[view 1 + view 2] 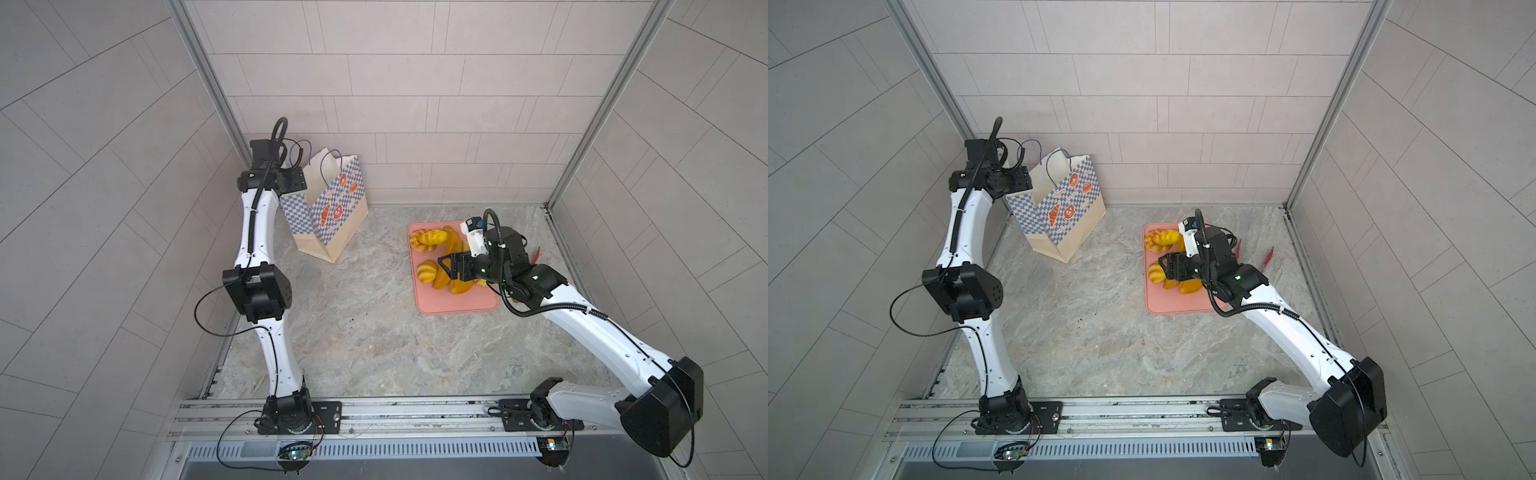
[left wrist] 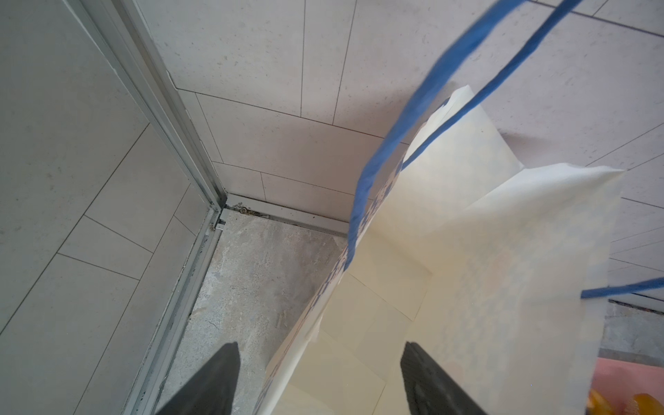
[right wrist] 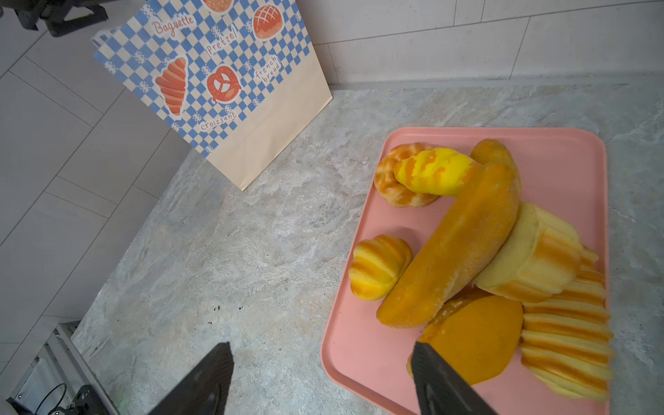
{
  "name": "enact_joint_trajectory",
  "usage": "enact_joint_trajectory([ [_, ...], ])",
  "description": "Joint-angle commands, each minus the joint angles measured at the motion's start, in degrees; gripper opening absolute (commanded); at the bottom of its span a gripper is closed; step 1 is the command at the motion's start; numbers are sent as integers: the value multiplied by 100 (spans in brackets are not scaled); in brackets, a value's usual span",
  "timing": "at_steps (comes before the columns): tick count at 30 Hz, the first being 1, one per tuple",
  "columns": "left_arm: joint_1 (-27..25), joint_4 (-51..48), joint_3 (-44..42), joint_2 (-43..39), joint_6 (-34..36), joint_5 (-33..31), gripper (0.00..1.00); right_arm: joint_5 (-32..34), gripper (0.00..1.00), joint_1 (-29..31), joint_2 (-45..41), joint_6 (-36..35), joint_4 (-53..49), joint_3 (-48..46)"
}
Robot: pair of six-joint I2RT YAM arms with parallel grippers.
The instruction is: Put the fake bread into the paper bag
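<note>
Picking step: lower your right end effector (image 3: 321, 345), apart, onto the fake bread (image 3: 456, 248) on the pink tray (image 3: 359, 359), right of the tabletop's centre; left end effector (image 2: 319, 346), apart, straddles the paper bag's (image 2: 485, 233) wall.

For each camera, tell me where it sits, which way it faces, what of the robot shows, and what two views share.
Both top views: high over the front rail, looking down at the table; left arm and right arm show whole.
Left wrist: on the left arm, looking down into the paper bag's mouth; left gripper open.
Right wrist: on the right arm, looking across the pink tray of fake bread toward the bag; right gripper open.
Shared: top and right wrist views show bag, tray, bread.
</note>
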Motion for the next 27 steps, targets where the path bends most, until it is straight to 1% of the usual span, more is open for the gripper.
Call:
enact_joint_trajectory([
  [1, 1, -156, 271, 193, 188, -216, 75, -11, 80, 17, 99, -79, -66, 216],
  [5, -1, -162, 268, 319, 198, -211, 73, 8, 80, 17, 180, -89, -89, 336],
  [8, -2, -160, 283, 416, 162, -131, 66, 46, 80, 14, 183, -79, -84, 358],
  [10, 4, -172, 285, 436, 133, -86, 59, 78, 80, 18, 164, -65, -97, 351],
  [16, -7, -183, 251, 358, 5, 18, 34, 283, 80, 19, -2, -15, -162, 259],
  [21, -46, -245, 77, 132, -160, 170, 15, 777, 80, 14, -112, 126, -513, 368],
  [24, -55, -290, -159, -103, -355, 278, 5, 1360, 81, 14, -102, 215, -1001, 613],
  [25, -54, -293, -277, -198, -438, 336, 3, 1619, 82, 11, -76, 255, -1224, 718],
  [26, -55, -288, -415, -308, -526, 401, 0, 1914, 86, 14, -42, 303, -1481, 845],
  [27, -55, -273, -561, -413, -611, 455, 0, 2145, 91, 12, -5, 351, -1707, 960],
])
